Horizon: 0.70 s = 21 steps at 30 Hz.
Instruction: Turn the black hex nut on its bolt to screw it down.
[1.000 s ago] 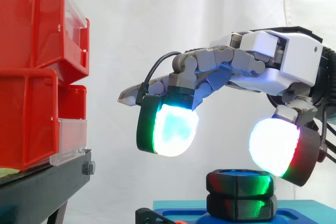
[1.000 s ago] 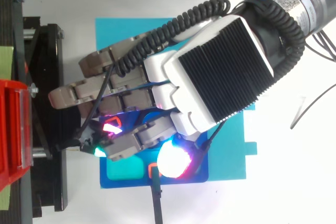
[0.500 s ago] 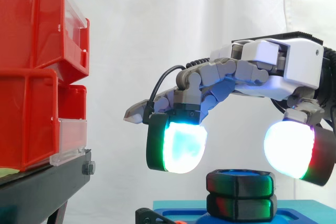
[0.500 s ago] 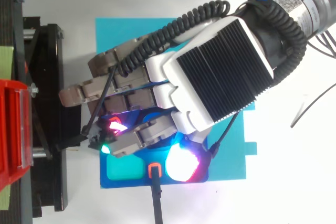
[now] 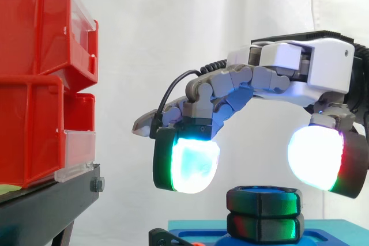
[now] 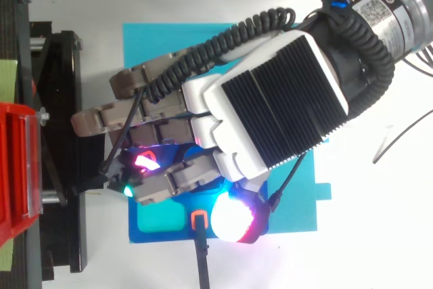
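Now the robot hand [image 5: 311,67] is above the black hex nut [image 5: 263,200], fingers [image 5: 230,84] held apart and touching nothing; a fresh grip is judged needed for turning.

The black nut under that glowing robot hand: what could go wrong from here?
1. The robot hand hangs open above the black hex nut, its pads not touching it; closing at this height would likely catch only air.
2. A second hex piece sits right beneath the nut on the blue base; coming down too far, the pads might grip both together.
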### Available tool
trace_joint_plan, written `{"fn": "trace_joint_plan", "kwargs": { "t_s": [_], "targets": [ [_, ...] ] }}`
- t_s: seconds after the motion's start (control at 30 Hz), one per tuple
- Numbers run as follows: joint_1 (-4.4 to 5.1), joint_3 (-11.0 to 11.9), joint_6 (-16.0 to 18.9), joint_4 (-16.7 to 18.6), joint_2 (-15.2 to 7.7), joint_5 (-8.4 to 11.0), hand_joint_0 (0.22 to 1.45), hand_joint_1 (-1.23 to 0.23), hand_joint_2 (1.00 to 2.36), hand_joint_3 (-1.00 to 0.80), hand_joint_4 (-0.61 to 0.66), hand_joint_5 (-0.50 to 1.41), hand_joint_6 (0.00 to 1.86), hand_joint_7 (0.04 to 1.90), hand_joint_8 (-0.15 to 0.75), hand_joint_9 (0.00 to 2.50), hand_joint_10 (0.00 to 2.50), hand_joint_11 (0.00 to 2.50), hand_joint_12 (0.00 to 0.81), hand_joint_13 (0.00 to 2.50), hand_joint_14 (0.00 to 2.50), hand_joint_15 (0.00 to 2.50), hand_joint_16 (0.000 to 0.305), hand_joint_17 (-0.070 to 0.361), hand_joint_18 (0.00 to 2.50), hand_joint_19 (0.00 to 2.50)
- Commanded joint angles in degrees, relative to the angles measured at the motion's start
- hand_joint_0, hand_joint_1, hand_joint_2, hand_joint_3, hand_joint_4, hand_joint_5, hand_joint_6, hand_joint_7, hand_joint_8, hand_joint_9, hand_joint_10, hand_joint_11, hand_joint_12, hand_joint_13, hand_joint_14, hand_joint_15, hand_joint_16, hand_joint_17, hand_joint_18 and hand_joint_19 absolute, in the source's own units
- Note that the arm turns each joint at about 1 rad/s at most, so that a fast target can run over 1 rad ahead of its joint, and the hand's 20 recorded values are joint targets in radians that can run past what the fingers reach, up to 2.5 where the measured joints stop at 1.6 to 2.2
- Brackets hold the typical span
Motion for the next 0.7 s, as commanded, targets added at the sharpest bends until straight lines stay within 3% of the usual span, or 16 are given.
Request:
{"fn": "trace_joint_plan", "kwargs": {
  "t_s": [0.0,0.67],
  "targets": [
    [0.31,-0.1,-0.7,-0.8,0.0,0.73,0.41,-0.31,1.0,-0.5,0.29,-0.15,0.5,1.13,0.217,0.69,0.0,0.03,0.377,0.49,0.0,0.0,0.059,0.133,0.6,0.57],
    [1.72,-0.9,-2.2,-2.0,0.0,1.26,0.49,-0.34,1.0,-0.5,0.23,-0.11,0.5,1.28,0.18,0.66,0.0,0.0,0.341,0.46,0.0,0.0,0.051,0.116,0.55,0.59]
  ]
}}
